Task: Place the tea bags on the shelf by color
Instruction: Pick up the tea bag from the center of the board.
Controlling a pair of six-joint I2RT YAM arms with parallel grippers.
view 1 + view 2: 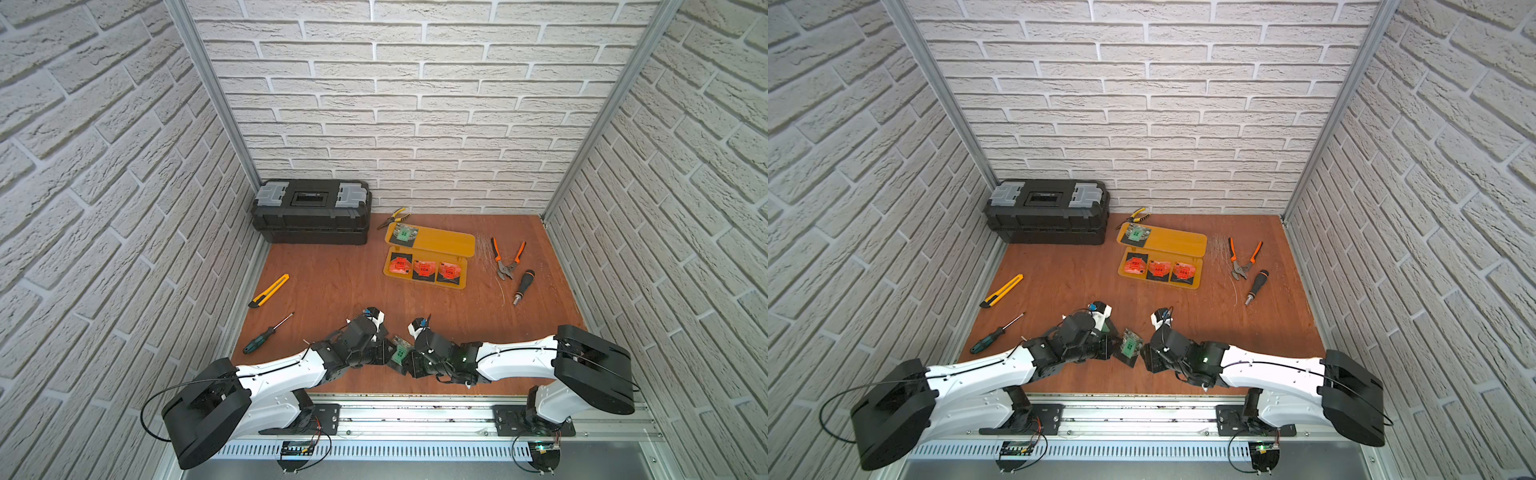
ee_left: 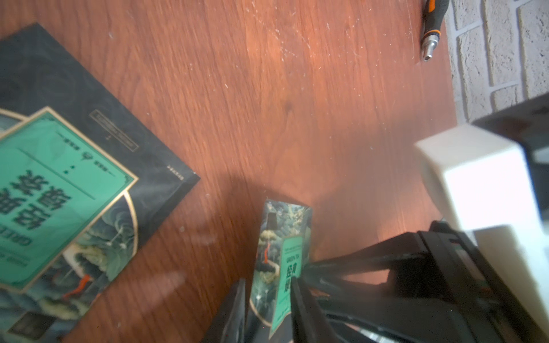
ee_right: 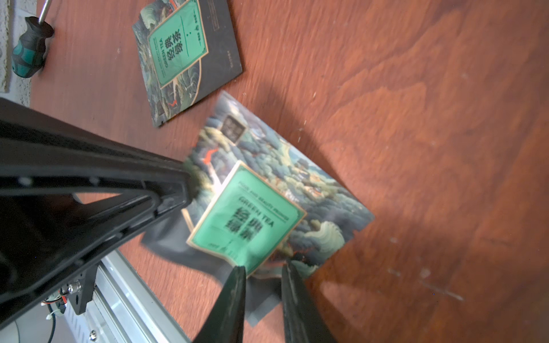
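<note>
A held green tea bag (image 1: 1130, 345) hangs tilted just above the desk (image 1: 332, 282) near its front edge, midway between the two arms. The right claw (image 3: 263, 268) is narrow and pinches one corner of it. The left claw (image 2: 268, 280) has its fingers close at either face of the opposite edge, though whether they already press it I cannot tell. This looks like a hand-over, probably to give the bag a better grip or angle for the carry to the shelf (image 1: 453, 243), well apart toward the back wall. Both forearms reach low and inward, wrists bent so the claws meet almost nose to nose. A second green tea bag (image 3: 184, 59) lies flat on the desk beside the left claw. A shelved green tea bag (image 1: 402, 233) sits on the shelf's upper tier and three red tea bags (image 1: 423, 269) lie in a row on the lower, so the upper tier seems meant for green.
</note>
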